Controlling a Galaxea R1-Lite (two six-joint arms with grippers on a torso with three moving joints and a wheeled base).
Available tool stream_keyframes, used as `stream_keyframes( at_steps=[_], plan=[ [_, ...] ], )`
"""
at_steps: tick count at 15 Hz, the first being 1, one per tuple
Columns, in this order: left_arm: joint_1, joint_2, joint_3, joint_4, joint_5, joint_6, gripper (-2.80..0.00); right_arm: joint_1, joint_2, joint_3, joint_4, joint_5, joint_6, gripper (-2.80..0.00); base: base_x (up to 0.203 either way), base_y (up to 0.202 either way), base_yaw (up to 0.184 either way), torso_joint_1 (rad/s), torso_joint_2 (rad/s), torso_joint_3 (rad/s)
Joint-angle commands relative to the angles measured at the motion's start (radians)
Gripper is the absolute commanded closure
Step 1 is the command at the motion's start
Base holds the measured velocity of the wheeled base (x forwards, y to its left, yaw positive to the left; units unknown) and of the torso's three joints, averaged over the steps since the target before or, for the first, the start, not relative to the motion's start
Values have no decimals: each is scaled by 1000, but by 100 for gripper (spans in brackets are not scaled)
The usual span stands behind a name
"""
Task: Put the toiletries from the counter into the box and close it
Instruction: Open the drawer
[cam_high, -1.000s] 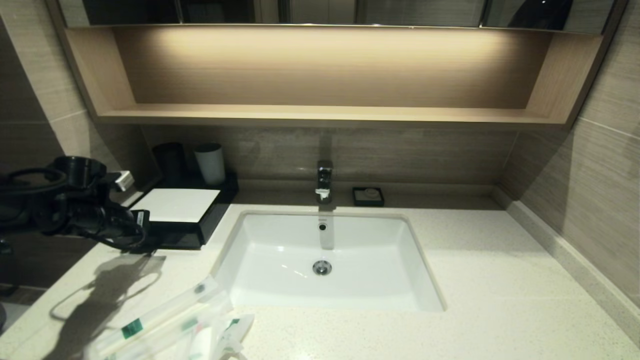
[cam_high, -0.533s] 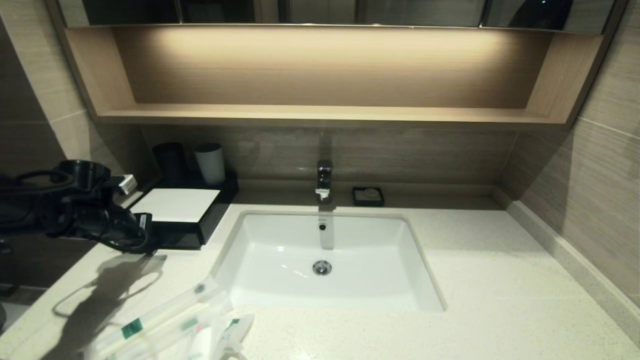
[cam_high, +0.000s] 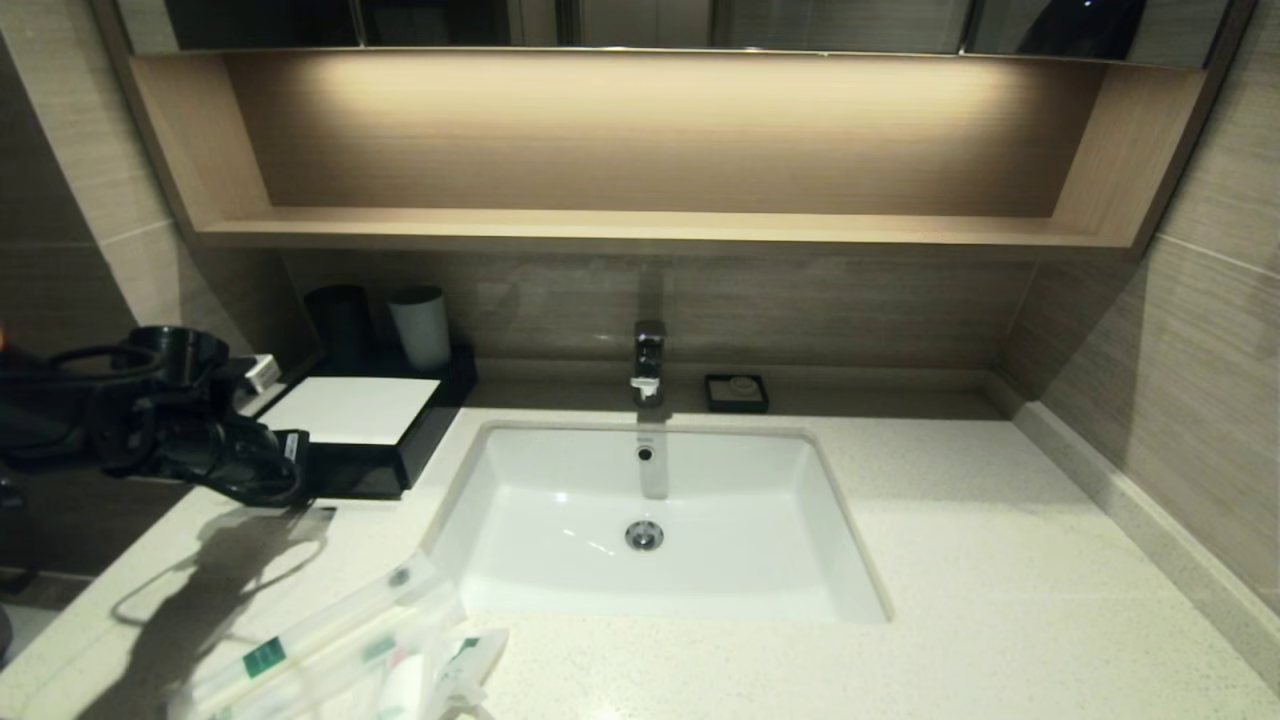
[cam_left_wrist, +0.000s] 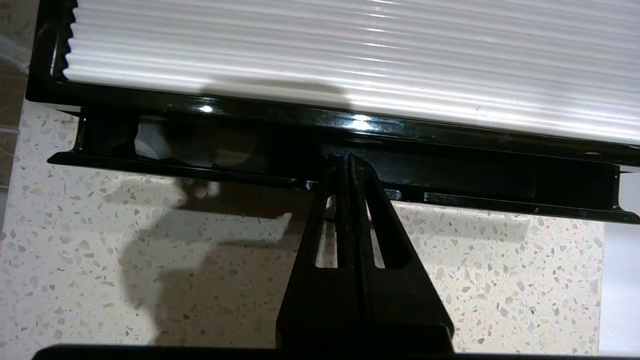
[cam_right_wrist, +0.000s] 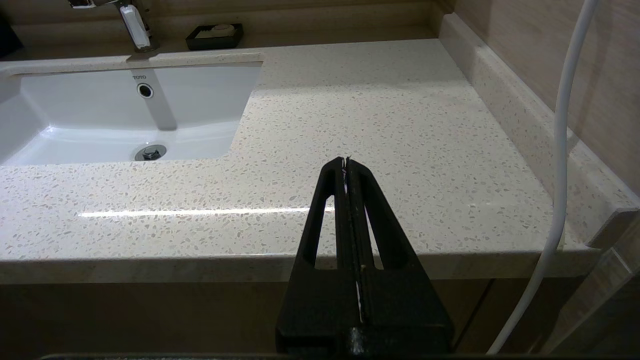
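Observation:
The black box with a white top panel stands at the counter's back left. In the left wrist view its drawer front sits slightly out, with something white in the gap. My left gripper is shut and empty, with its tips against the drawer's front edge. In the head view the left gripper is at the box's front left corner. Several plastic-wrapped toiletries lie in a heap on the counter's front left. My right gripper is shut and empty over the counter's front edge, right of the sink.
The white sink and tap are in the middle. A black cup and a white cup stand behind the box. A small black soap dish is by the back wall. A white cable hangs by the right wall.
My left arm has moved a little to the right and down towards the front of the box. Nothing else has moved.

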Motion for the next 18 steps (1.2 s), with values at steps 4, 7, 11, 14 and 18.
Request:
stream_keyframes(
  at_steps=[4, 7, 11, 14, 18],
  plan=[
    [1, 35, -13, -49, 0, -4, 0, 1, 0, 0, -1, 0, 0, 0, 0, 0, 0, 0, 0, 0],
    [1, 48, -16, -47, 0, -4, 0, 1, 0, 0, -1, 0, 0, 0, 0, 0, 0, 0, 0, 0],
    [1, 50, -5, -38, 1, -3, 0, 1, 0, 0, -1, 0, 0, 0, 0, 0, 0, 0, 0, 0],
    [0, 45, -17, 11, 3, -3, 0, 1, 0, 0, -1, 0, 0, 0, 0, 0, 0, 0, 0, 0],
    [-5, 20, -79, 236, 10, 1, 0, 1, 0, 0, -1, 0, 0, 0, 0, 0, 0, 0, 0, 0]
  ],
)
